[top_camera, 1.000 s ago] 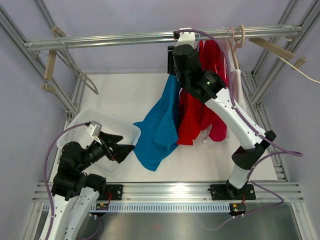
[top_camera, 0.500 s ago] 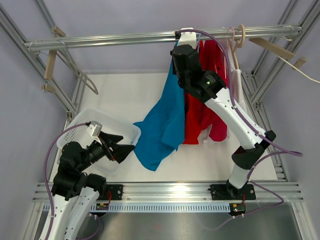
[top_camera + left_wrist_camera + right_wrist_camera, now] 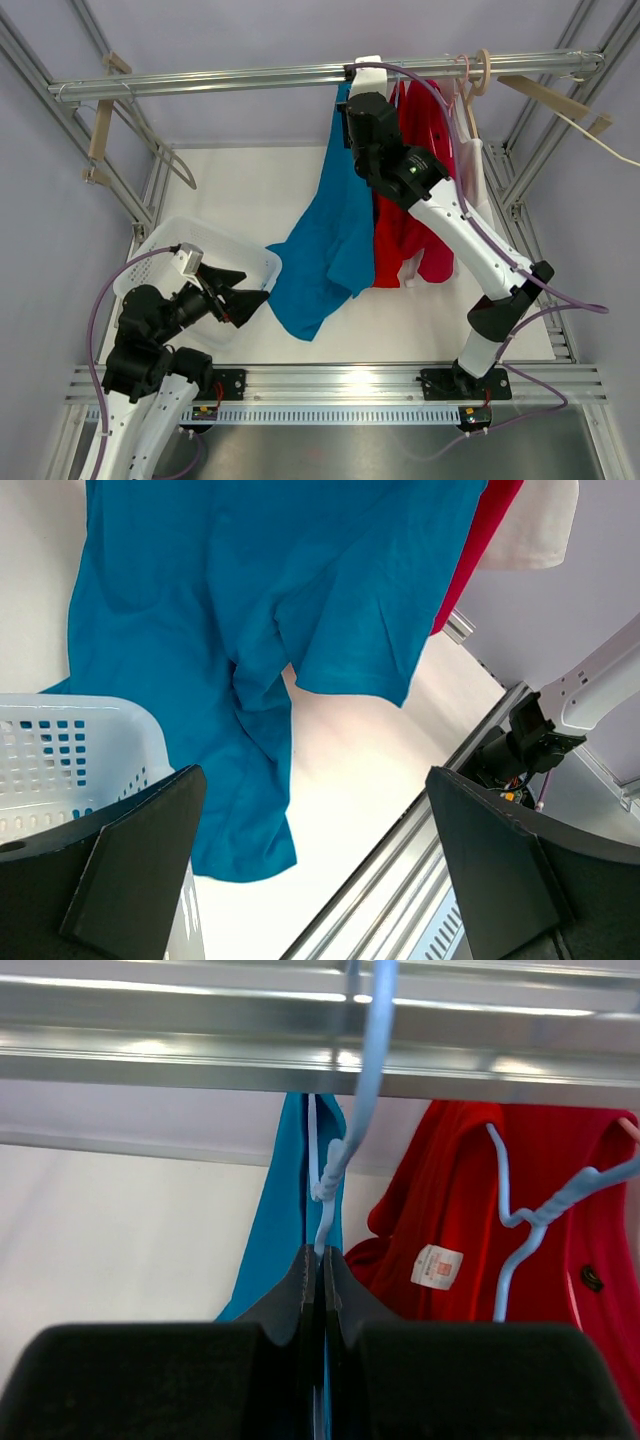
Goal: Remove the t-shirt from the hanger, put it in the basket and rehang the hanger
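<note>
Right fingers (image 3: pixel 306 1282): pressed together, clamped on the twisted neck of the pale wire hanger (image 3: pixel 327 1175), just below where its hook goes over the rail (image 3: pixel 200 80).

Left fingers (image 3: pixel 246 298): spread wide apart, holding nothing, low beside the white basket (image 3: pixel 165 243) and facing the cloth.

Blue t-shirt (image 3: pixel 330 225): on the hanger at the rail. It falls in one long slack drape toward the left, with its lower corner down beside the basket rim. Cannot tell whether that corner touches the tabletop (image 3: pixel 250 190). A red garment (image 3: pixel 420 200) on its own hanger hangs just beside it on the right, the two cloths touching.

Handling, judged: thin knit, light and limp. It will fold and stretch rather than push, and should slide easily along smooth wire. The hanger is light too and may swing or lift off the rail unless held at the neck.

Hold point, judged: pinch a bunched fold in the lower body or hem, the nearest free cloth, and draw down and left, away from the red garment.
</note>
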`<state>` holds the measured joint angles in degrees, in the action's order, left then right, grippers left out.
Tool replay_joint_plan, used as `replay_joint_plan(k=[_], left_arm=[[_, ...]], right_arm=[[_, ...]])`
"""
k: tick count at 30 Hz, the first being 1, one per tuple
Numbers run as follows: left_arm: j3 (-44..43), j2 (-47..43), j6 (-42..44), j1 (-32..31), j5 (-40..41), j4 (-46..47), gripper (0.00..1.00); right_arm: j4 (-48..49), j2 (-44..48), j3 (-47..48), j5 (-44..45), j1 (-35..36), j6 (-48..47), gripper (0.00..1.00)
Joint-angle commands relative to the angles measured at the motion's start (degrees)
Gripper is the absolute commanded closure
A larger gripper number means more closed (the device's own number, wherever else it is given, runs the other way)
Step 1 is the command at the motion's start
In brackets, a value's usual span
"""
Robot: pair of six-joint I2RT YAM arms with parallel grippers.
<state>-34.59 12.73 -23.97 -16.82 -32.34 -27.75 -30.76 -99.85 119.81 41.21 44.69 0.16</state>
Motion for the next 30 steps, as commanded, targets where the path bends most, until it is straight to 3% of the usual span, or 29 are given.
replay_joint_plan(k=[1, 15, 21, 25, 27, 30], left_arm=[[0.0, -0.9, 0.2, -0.2, -0.2, 1.8, 0.01], [0.0, -1.0, 0.2, -0.7, -0.3, 1.8, 0.01], [-0.2, 0.4, 0.1, -1.0, -0.7, 2.0, 0.01], [-2.3, 6.9, -2.8, -1.0, -4.4, 4.4, 0.01], [-4.3, 9.3, -4.8, -1.4, -6.9, 5.4, 0.01], [-6.7, 10.8, -7.0, -4.4, -4.1, 7.1, 0.01]], right_arm=[[15.2, 5.5, -1.5, -4.2, 0.5, -3.0, 1.0], [25.5, 14.1, -17.8, -9.2, 0.6, -3.0, 1.0], [25.5, 19.6, -27.8, -10.3, 0.5, 3.3, 1.0], [26.0, 24.9, -35.6, -9.3, 1.7, 8.7, 1.0], [25.4, 26.2, -36.7, -7.9, 3.6, 10.3, 1.0], [23.6, 28.0, -36.7, -4.9, 7.7, 13.2, 1.0]])
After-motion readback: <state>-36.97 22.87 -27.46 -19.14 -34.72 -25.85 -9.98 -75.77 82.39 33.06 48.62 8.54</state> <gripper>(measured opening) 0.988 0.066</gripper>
